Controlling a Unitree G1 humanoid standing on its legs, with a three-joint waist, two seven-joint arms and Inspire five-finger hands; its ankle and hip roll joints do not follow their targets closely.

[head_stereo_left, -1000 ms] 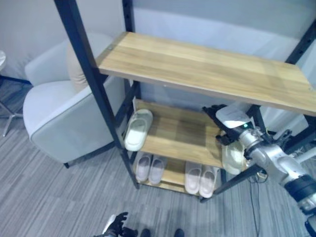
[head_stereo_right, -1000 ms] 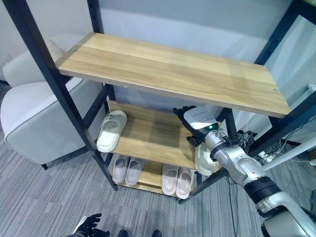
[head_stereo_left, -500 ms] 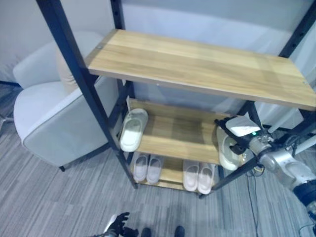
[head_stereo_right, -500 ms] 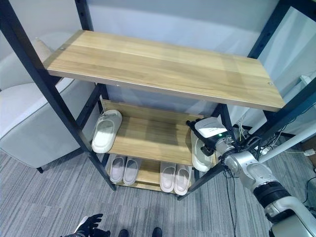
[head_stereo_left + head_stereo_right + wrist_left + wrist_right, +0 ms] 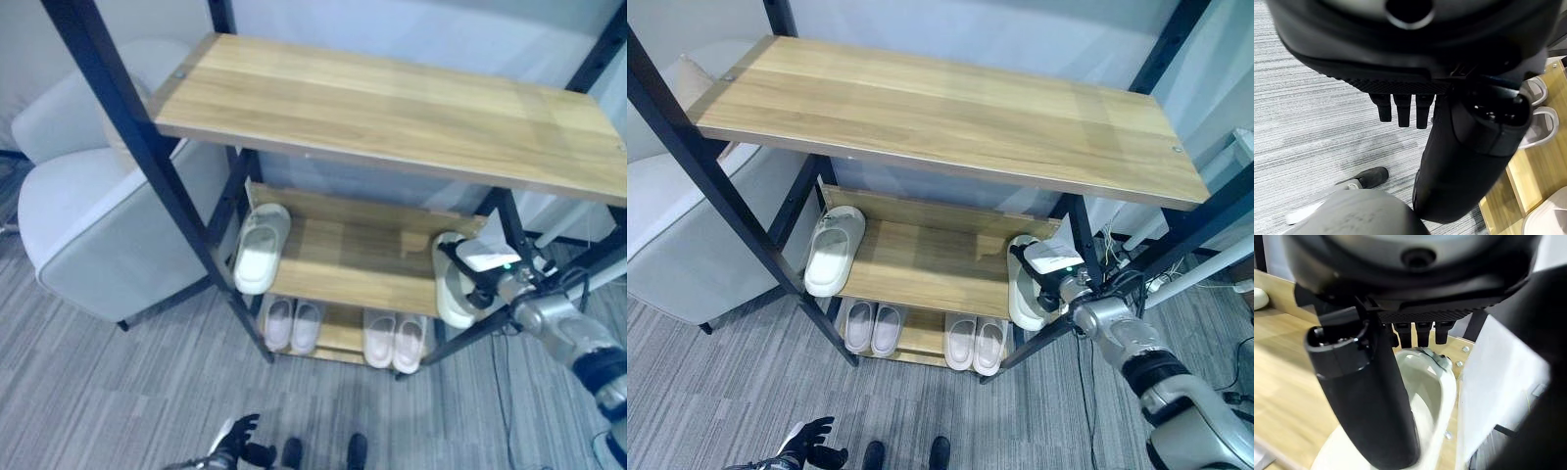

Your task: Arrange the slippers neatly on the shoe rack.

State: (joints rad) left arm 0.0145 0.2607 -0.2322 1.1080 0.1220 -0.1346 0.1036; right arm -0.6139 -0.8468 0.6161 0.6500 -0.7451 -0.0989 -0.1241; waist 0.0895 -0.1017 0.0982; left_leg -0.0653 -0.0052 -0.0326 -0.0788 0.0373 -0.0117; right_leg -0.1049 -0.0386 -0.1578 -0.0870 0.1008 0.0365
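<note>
Change since a second ago: right hand (image 5: pixel 1050 278) now sits lower and further toward the rack's right end, and the pale slipper it handled now lies flat on the middle shelf rather than hanging off the shelf's right front corner.
Right hand: dark, with a white cover on top; it rests over the right-end slipper (image 5: pixel 1023 294). In the right wrist view the fingers (image 5: pixel 1418 333) point straight out above the slipper's opening and the thumb (image 5: pixel 1364 396) runs alongside it, so the hand is not clasped round anything.
Right-end slipper: off-white, smooth moulded foam with a rounded toe and an open strap; it lies at the right end of the middle shelf, just beside the black upright.
Left slipper: (image 5: pixel 833 251) same pale foam shape, lying at the left end of the middle shelf, well apart from the other.
Bottom shelf: two pairs of pale slippers (image 5: pixel 872 328) (image 5: pixel 974 343) set side by side.
Shoe rack: (image 5: pixel 940 108) light wood-grain boards on a black metal frame with slanted posts; the top board is bare.
Left hand: (image 5: pixel 808 447) dark, low over the floor with fingers spread and loose, holding nothing.
Surroundings: grey striped carpet (image 5: pixel 88 392); a pale grey padded armchair (image 5: pixel 88 225) left of the rack.
</note>
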